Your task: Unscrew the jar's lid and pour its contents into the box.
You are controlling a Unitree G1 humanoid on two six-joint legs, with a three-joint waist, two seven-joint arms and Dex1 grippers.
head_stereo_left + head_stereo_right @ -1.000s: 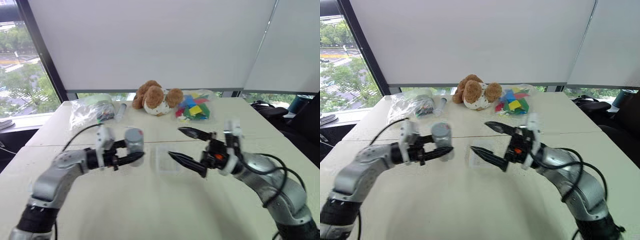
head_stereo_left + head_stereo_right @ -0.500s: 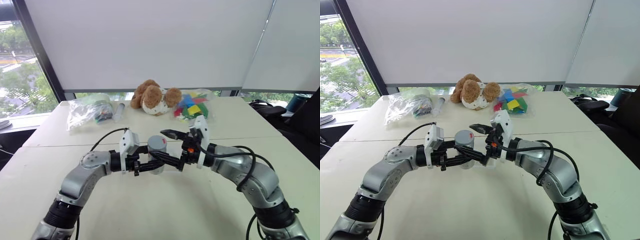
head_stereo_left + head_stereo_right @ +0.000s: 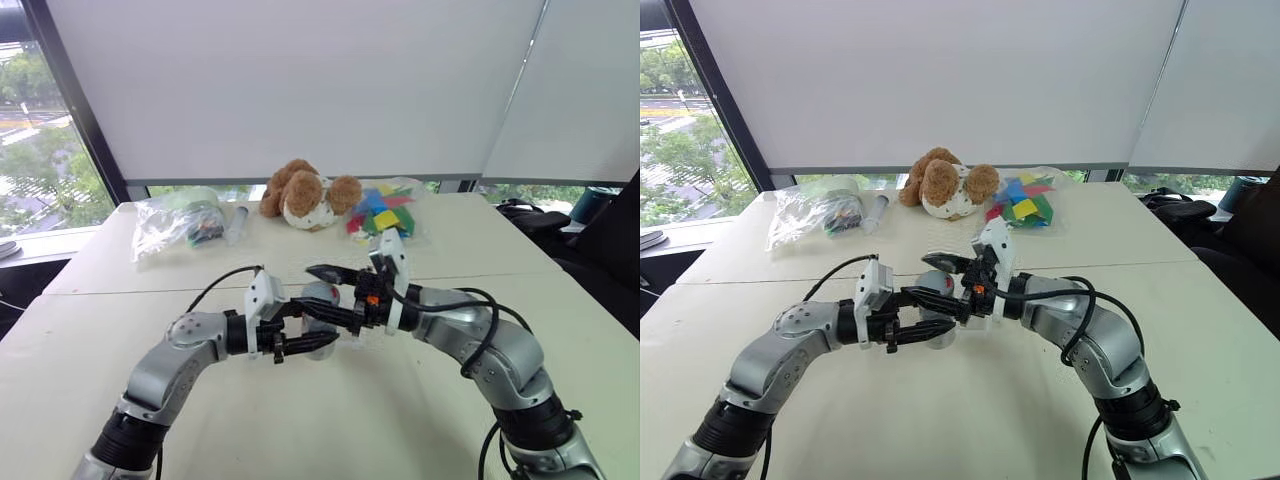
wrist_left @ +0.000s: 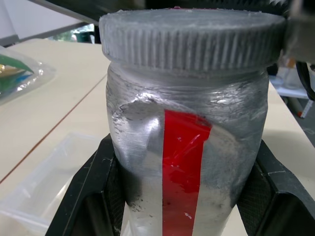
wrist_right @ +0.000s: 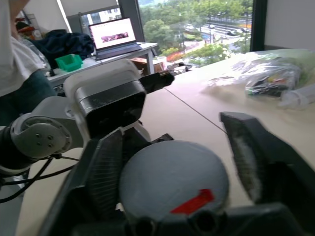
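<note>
Presently the left gripper [image 3: 322, 326] has its jaws clamped on the jar [image 4: 187, 162], black fingers [image 4: 93, 196] pressing either side of the silvery body below the cap. Jar upright, lifted off the counter [image 3: 300, 430], red stripe facing the left wrist camera. Lid [image 5: 174, 184] still seated on the jar, red mark on top.

Right gripper [image 3: 312, 290] comes in from the opposite side, jaws apart and straddling the lid: one pad against the ribbed rim, the other just beside it with a sliver of counter showing between.

Box [image 4: 39, 187] lies on the counter, near the jar and lower.

At the far edge of the counter: teddy bear [image 3: 305, 195], bag of coloured pieces [image 3: 385, 210], second clear bag [image 3: 180, 220].
</note>
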